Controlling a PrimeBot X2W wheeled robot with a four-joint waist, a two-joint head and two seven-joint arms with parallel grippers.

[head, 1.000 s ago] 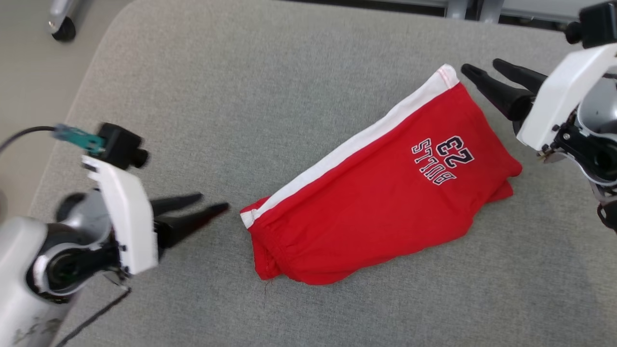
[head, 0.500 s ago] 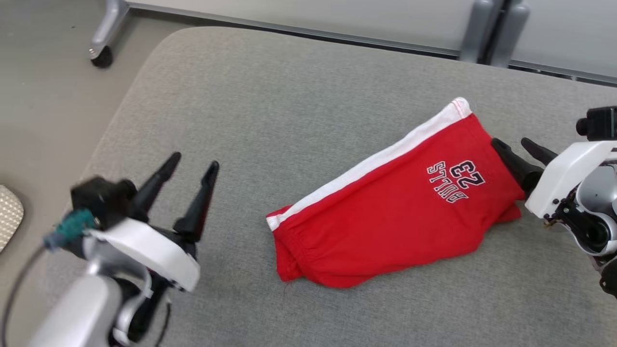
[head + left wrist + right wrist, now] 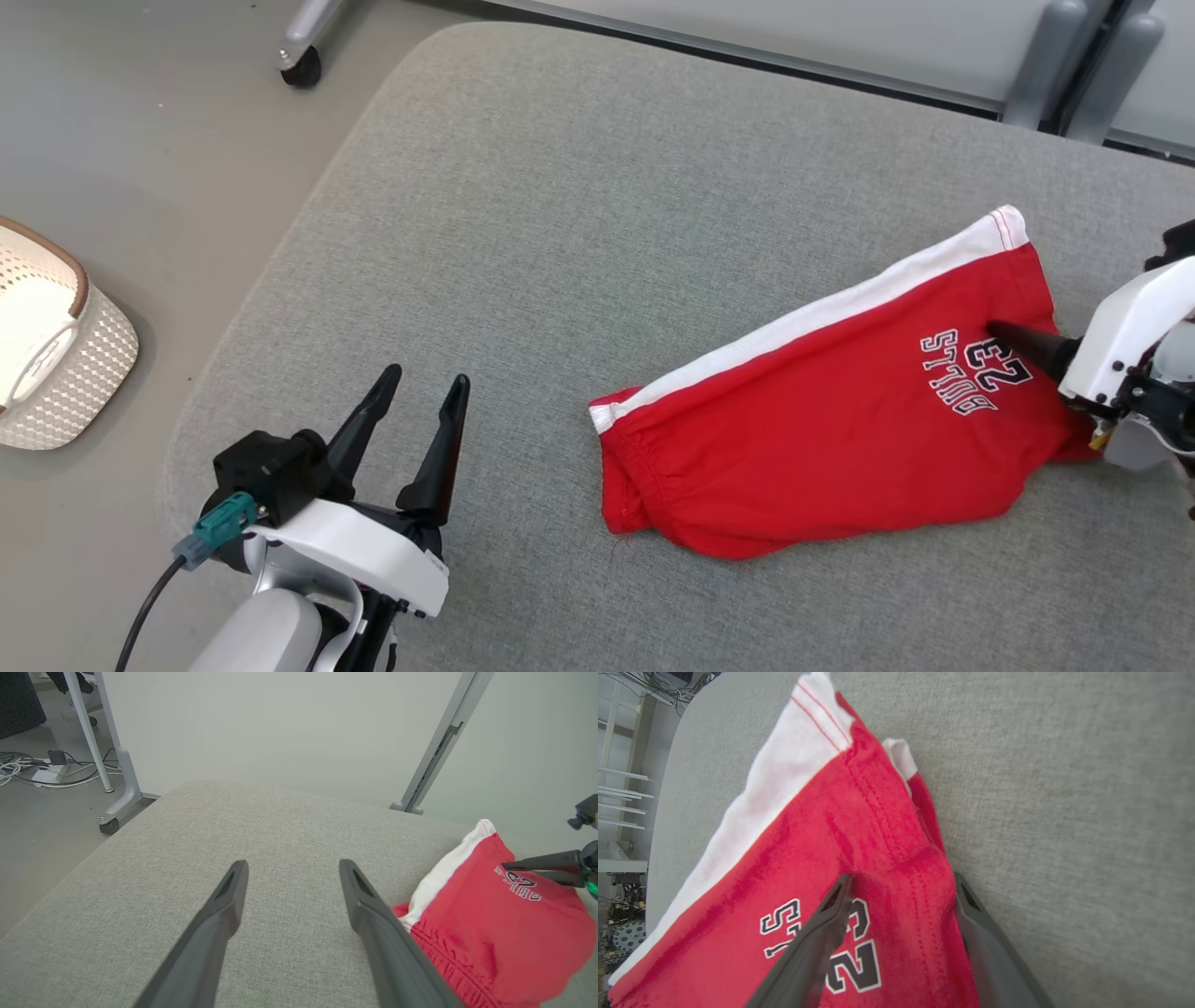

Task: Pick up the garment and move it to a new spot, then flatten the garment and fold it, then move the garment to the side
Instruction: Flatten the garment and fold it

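**Red shorts lie folded as right gripper straddles their hem**

The garment (image 3: pixel 840 401) – red shorts with a white side stripe and a dark "BULLS 23" print – lies folded on the right part of a grey cushioned surface (image 3: pixel 560 187), with its elastic waistband toward the middle and the leg hems toward the far right. The right gripper (image 3: pixel 902 882) is at the hem end with its jaws spread wide and gripping nothing. In the right wrist view one dark finger lies over the printed number, while the other runs along the cloth's outer edge beside bare grey fabric. The left gripper (image 3: pixel 426 376) hangs over the bare cushion off the waistband end, apart from the shorts – its jaws are wide open too, its fingers pointing away from the robot. On the floor to the left stands a pale perforated basket (image 3: pixel 84 373), and farther back is a black caster wheel (image 3: pixel 301 67).
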